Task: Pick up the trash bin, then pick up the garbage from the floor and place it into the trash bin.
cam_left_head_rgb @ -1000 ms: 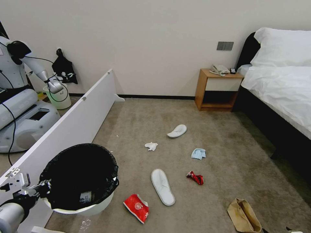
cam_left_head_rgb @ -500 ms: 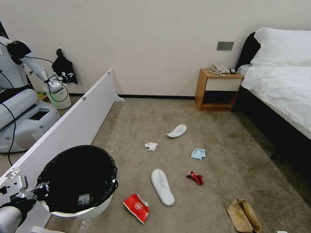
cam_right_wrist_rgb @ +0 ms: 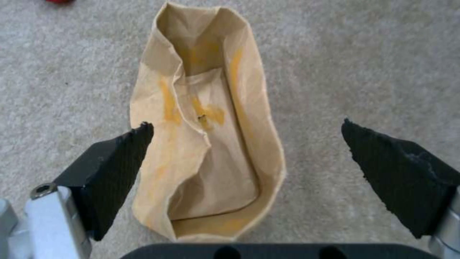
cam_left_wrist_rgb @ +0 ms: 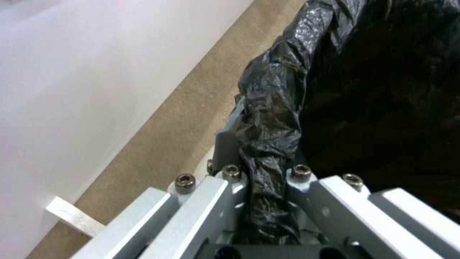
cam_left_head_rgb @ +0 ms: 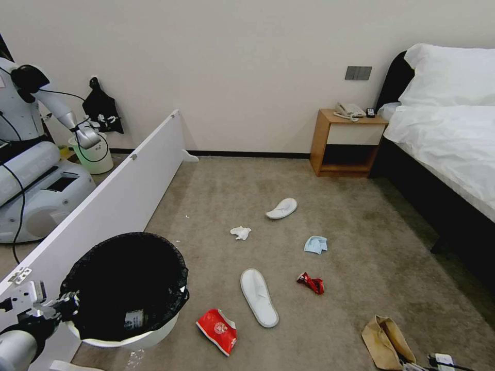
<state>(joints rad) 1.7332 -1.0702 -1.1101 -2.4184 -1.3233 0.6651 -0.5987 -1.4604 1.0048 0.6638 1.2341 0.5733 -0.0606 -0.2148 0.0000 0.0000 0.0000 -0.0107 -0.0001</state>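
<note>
R gripper [cam_right_wrist_rgb: 247, 138] wide open just above the paper bag [cam_right_wrist_rgb: 206, 144]; bag's long axis prob. crosses the jaw gap. L gripper [cam_left_head_rgb: 64, 303] clamps the bin [cam_left_head_rgb: 129, 286] rim, left side.

The bin [cam_left_head_rgb: 135, 337] is round and white, upright at the lower left, its black liner [cam_left_head_rgb: 126, 278] folded over the rim; the left hand [cam_left_wrist_rgb: 261, 187] pinches that rim. Litter lies scattered on the carpet: a red packet [cam_left_head_rgb: 217, 330] just beside the bin, a long white slipper [cam_left_head_rgb: 259, 297] next to it, a second slipper [cam_left_head_rgb: 282, 208] farther off, a tissue [cam_left_head_rgb: 241, 233], a blue mask [cam_left_head_rgb: 315, 244], a crushed red can [cam_left_head_rgb: 310, 283], and a crumpled brown paper bag [cam_right_wrist_rgb: 206, 136], mouth open, between the spread fingers of the right hand [cam_right_wrist_rgb: 247, 144].
</note>
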